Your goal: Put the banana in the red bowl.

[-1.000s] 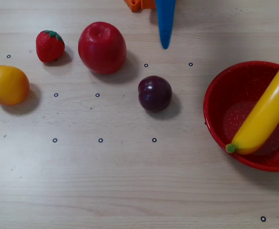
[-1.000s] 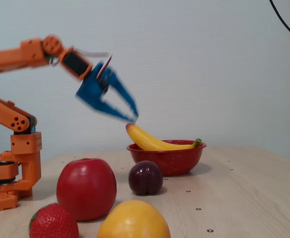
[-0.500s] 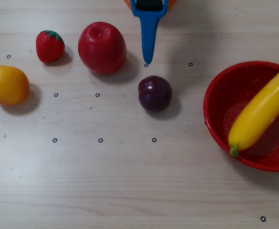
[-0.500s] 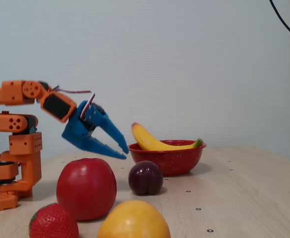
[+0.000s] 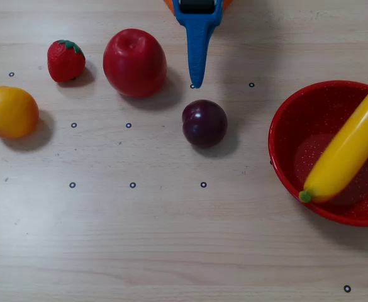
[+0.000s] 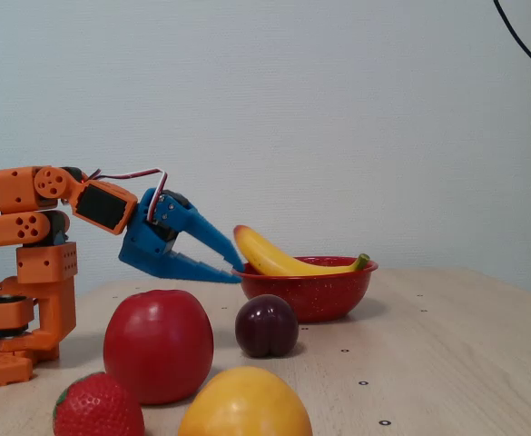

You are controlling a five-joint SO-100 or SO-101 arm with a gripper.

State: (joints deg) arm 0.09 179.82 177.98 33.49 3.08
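A banana [image 5: 347,148] lies slanted across a red bowl [image 5: 290,135], its green tip on the near rim and its other end sticking out past the far rim. Left of the bowl in the overhead view sit a plum [image 5: 204,123], apple [image 5: 134,62], strawberry [image 5: 65,60] and orange [image 5: 9,112]. The blue gripper [image 6: 233,268] hangs above the table beside the bowl, slightly open and empty.

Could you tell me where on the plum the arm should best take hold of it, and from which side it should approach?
Grip the plum across its widest middle, coming down from above. It is round, sits alone on the table, and has open space all round, the red apple and red bowl standing apart. The end effector hovers just behind it in the overhead view, so a short reach forward should probably do.
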